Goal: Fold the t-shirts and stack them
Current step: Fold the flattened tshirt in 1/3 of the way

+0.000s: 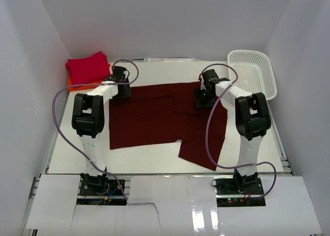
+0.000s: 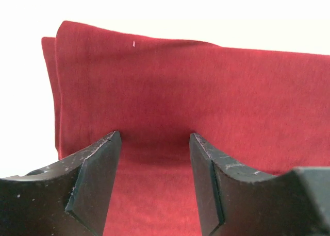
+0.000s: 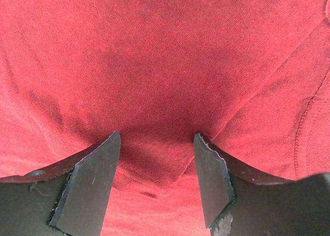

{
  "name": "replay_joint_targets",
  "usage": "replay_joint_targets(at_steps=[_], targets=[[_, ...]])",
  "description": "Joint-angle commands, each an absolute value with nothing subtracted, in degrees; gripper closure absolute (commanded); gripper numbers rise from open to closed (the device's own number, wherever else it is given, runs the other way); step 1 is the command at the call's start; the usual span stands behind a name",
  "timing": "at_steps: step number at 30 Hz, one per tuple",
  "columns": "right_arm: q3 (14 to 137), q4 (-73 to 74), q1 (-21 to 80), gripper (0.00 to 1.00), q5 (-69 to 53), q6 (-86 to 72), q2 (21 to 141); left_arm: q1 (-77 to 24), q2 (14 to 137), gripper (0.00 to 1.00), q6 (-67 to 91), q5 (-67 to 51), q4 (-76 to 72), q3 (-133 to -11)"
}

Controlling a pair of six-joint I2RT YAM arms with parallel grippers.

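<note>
With the folded crimson red cloth t-shirt [image 1: 87, 67] stacked on the orange cloth t-shirt [image 1: 70, 81] far left, we judge only the dark maroon cloth t-shirt [image 1: 154, 120], spread in the middle, unfinished, our left gripper [image 2: 153, 136] and right gripper [image 3: 157, 136] both open-jawed on it.

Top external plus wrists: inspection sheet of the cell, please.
Surface: white table, cloth across its middle.
Job's things: maroon shirt spread mid-table, partly folded; crimson shirt folded atop orange shirt, far left corner.
Clutter: white mesh basket, far right corner.
Grippers: left gripper open at the maroon shirt's far left corner; right gripper open over its far right part.
Cables: left cable and right cable loop purple; right one crosses the shirt.
Surroundings: white walls; nothing else seen.
</note>
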State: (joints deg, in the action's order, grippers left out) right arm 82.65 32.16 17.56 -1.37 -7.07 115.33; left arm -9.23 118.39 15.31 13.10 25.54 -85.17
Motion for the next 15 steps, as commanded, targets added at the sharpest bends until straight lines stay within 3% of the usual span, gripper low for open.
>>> replay_joint_targets(at_steps=[1, 15], targets=[[83.41, 30.85, 17.67, 0.35, -0.18, -6.33, 117.77, -9.32, 119.79, 0.33, 15.29, 14.59, 24.79, -87.54], [88.67, 33.31, 17.49, 0.35, 3.51, -6.15, 122.60, -9.23, 126.12, 0.33, 15.56, 12.04, 27.33, -94.30]])
